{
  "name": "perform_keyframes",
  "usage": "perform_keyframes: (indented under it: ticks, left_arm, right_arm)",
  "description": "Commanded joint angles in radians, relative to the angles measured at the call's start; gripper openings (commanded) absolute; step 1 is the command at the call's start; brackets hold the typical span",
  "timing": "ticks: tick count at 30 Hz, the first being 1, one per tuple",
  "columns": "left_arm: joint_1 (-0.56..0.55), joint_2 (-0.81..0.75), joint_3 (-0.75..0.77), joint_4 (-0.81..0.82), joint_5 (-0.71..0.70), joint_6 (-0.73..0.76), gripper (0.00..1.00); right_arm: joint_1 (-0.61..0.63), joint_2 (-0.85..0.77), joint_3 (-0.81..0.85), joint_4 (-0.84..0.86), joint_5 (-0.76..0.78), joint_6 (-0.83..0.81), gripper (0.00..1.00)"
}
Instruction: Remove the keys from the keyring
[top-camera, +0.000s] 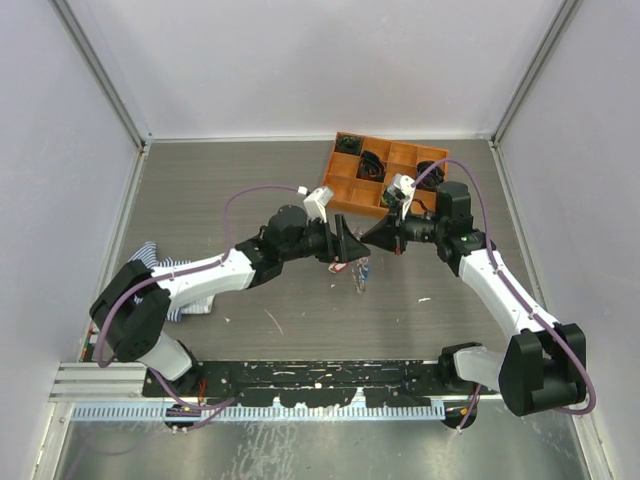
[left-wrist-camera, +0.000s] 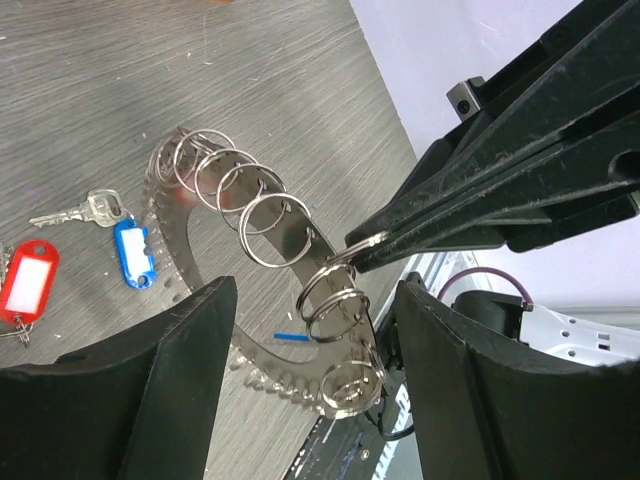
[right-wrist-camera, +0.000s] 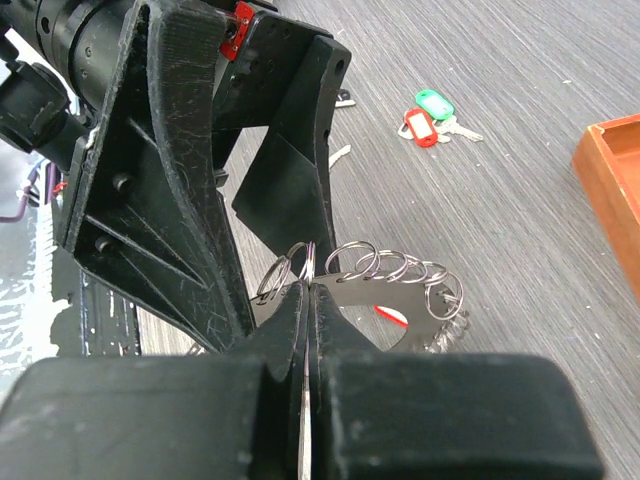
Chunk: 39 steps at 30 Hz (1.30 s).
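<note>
The keyring (left-wrist-camera: 190, 243) is a curved grey metal plate with a toothed rim and a row of small split rings, held up above the table. My right gripper (right-wrist-camera: 308, 286) is shut on one of the rings, and its fingers (left-wrist-camera: 480, 190) reach in from the right in the left wrist view. My left gripper (left-wrist-camera: 315, 288) is open, with its jaws either side of the keyring's lower end and not touching it. Loose keys lie on the table: a blue-tagged one (left-wrist-camera: 132, 252), a red-tagged one (left-wrist-camera: 28, 283), and a green-tagged one (right-wrist-camera: 434, 103).
An orange compartment tray (top-camera: 385, 175) holding black coiled bundles stands behind the grippers. A striped blue-white cloth (top-camera: 160, 265) lies under the left arm. In the top view the two grippers (top-camera: 360, 240) meet tip to tip above the loose keys (top-camera: 360, 272).
</note>
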Motion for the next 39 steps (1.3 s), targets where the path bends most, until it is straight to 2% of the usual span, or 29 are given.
perform_keyframes:
  ticks: [1, 7, 14, 24, 33, 35, 39]
  left_arm:
    - [-0.008, 0.006, 0.061, -0.027, -0.030, 0.031, 0.65]
    - [-0.008, 0.008, 0.079, -0.068, -0.033, 0.051, 0.59]
    - [-0.007, 0.011, 0.098, -0.120, -0.035, 0.072, 0.38]
    - [-0.006, 0.003, 0.108, -0.162, -0.053, 0.115, 0.13]
    - [-0.007, -0.024, 0.098, -0.158, -0.053, 0.136, 0.00]
    - [-0.006, -0.030, 0.098, -0.162, -0.052, 0.139, 0.00]
    - [-0.006, -0.049, 0.098, -0.184, -0.057, 0.139, 0.00]
  right_arm:
    - [0.015, -0.001, -0.003, 0.098, -0.039, 0.054, 0.01]
    - [0.020, 0.004, -0.009, 0.115, -0.037, 0.072, 0.01]
    - [0.024, 0.002, -0.015, 0.131, -0.033, 0.090, 0.01]
    - [0.031, -0.004, -0.019, 0.137, -0.038, 0.095, 0.01]
    - [0.032, -0.026, -0.021, 0.136, -0.047, 0.093, 0.01]
    - [0.031, -0.028, -0.019, 0.133, -0.055, 0.091, 0.04]
    - [0.019, -0.036, -0.008, 0.108, -0.085, 0.075, 0.18]
